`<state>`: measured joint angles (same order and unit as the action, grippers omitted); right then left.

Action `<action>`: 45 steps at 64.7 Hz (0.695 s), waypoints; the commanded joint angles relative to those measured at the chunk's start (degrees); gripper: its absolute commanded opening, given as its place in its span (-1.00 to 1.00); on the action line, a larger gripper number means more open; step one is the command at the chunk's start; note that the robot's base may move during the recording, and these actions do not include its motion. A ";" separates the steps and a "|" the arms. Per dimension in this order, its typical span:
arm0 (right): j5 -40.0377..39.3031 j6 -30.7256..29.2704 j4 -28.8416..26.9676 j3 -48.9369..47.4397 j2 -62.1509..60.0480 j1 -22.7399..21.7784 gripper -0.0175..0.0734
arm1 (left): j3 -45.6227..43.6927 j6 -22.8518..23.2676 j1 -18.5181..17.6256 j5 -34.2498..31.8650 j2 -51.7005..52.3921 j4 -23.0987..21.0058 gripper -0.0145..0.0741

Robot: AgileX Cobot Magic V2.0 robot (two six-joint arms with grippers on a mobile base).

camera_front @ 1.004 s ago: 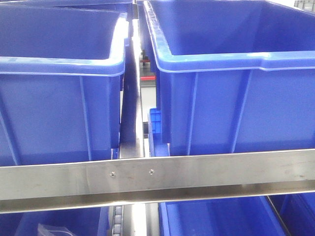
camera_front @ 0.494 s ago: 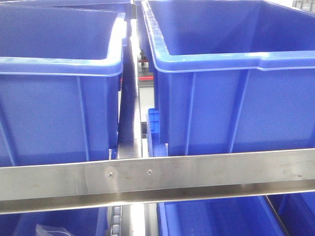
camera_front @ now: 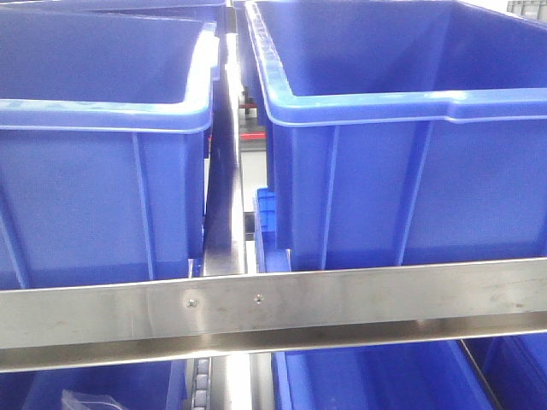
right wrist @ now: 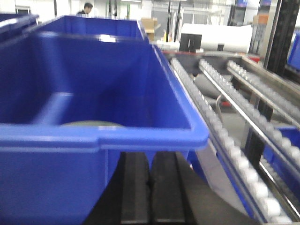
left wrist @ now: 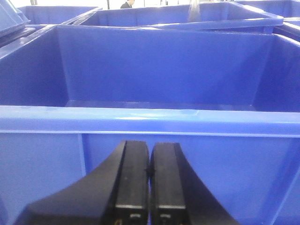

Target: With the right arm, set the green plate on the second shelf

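the right gripper (right wrist: 151, 187) was closed on nothing, fingers pressed together just below the near rim of a blue bin (right wrist: 93, 136); the left gripper (left wrist: 149, 187) was likewise closed and empty before another blue bin (left wrist: 150, 117). inside the right one, a pale sage-green sliver of the green plate (right wrist: 91, 123) showed over the rim, lying on the floor. reaching in closed, or clipping the rim, would likely spoil the grasp.
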<state>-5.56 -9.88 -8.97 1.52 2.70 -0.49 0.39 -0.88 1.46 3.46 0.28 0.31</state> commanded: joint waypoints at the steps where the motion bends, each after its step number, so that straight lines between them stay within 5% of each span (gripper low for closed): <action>1: -4.41 -0.39 0.28 -0.99 0.44 -0.27 -0.51 | 2.40 0.08 -0.10 -4.72 1.03 0.03 -0.38; 22: -1.07 -0.17 1.06 -0.99 0.44 -0.27 -0.51 | 2.40 0.08 -0.10 -4.72 1.03 0.03 -0.38; 45: -1.54 6.83 6.17 -0.99 0.44 -0.27 -0.51 | 2.40 0.08 -0.10 -4.72 1.03 0.03 -0.38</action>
<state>-2.21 -3.62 -3.76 1.53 2.65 -0.49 0.39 -0.88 1.46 3.46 0.28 0.31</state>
